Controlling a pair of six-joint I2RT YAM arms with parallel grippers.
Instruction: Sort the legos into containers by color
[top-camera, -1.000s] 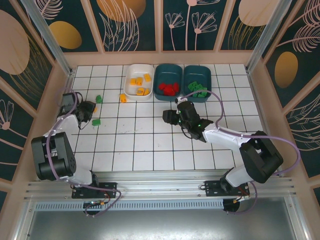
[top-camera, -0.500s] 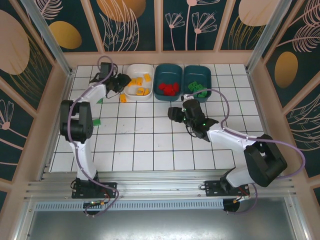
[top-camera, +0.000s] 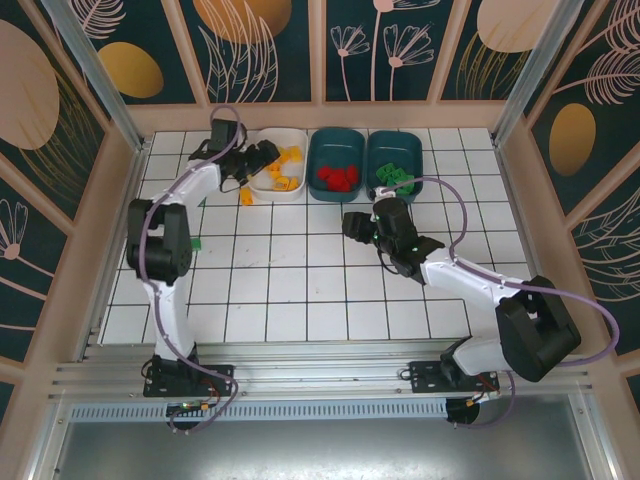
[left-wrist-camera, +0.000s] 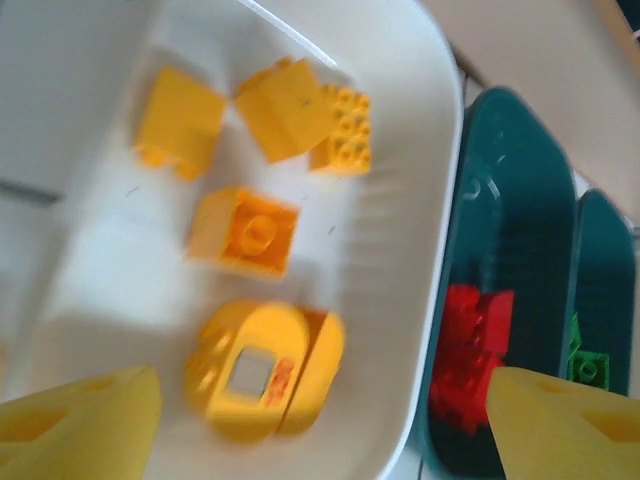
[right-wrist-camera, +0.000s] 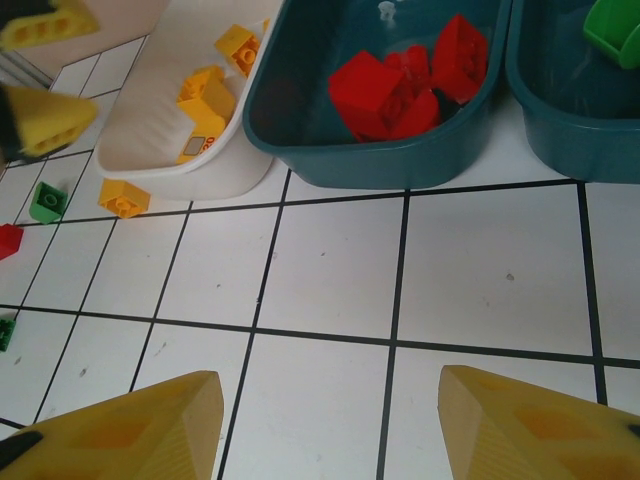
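Left end effector hangs over the white bin at the far side of the tabletop, and its fingers stand wide apart with nothing between them. From the left wrist, the spread yellow fingertips frame the yellow-orange bricks lying loose on the bin's floor, six of them, the nearest blurred. Right beside the white bin sits the middle teal bin with its clump of red bricks, and next to that the right teal bin holding green bricks.

Over to the right end effector: it hovers low above bare tiles, just short of the teal bins, jaws parted and holding nothing. Its wrist view looks straight at the red pile.

Strays on the tabletop: one orange brick touching the white bin's outer wall, then a green brick and a red brick a little further left.
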